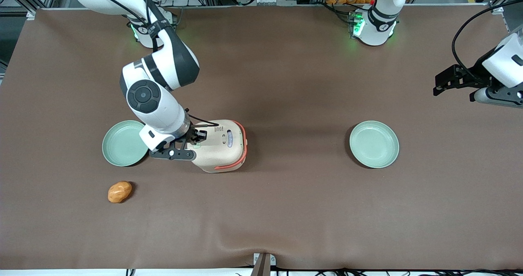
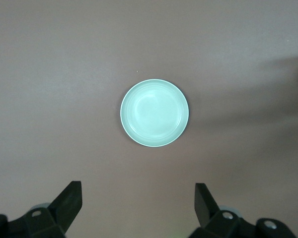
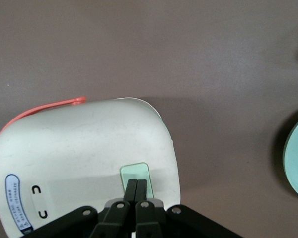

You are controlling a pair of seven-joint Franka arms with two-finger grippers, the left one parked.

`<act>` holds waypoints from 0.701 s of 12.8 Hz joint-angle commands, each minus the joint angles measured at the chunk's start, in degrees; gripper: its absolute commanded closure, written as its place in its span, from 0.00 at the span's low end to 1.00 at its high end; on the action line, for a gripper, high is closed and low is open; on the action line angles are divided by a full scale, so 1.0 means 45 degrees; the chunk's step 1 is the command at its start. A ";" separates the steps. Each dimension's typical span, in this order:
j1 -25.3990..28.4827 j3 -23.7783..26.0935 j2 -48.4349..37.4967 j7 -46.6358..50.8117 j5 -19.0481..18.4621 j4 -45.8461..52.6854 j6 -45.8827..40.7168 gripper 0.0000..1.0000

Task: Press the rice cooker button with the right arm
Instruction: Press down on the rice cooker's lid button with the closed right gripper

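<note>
Rice cooker [image 1: 220,145]: lid down, mid-worktop toward the working arm's end, beside a green plate [image 1: 122,143].
Button [image 3: 135,176]: pale green pad on the cooker's top.
Hand [image 3: 136,191]: fingers pinched together, holding nothing, tips on the button; the narrow point suits pressing.
Right arm [image 1: 157,100]: bent over the cooker.
Potato [image 1: 119,191]: nearer the front edge, uninvolved.

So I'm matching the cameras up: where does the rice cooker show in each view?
Front view: rice cooker on the table between the two green plates, gripper at its mint button.
Right wrist view: rice cooker under the shut gripper.
Left wrist view: not in it.
Shared landmark: coral handle.
</note>
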 commanded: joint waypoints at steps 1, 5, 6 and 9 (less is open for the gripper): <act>0.0174 -0.0020 0.0019 0.0367 -0.0356 -0.0302 0.0361 1.00; 0.0271 -0.0039 0.0292 0.0367 -0.0492 -0.0438 0.0633 1.00; 0.0311 -0.0039 0.0293 0.0367 -0.0783 -0.0671 0.0924 1.00; 0.0214 -0.0039 0.0332 0.0386 -0.0884 -0.1122 0.1550 1.00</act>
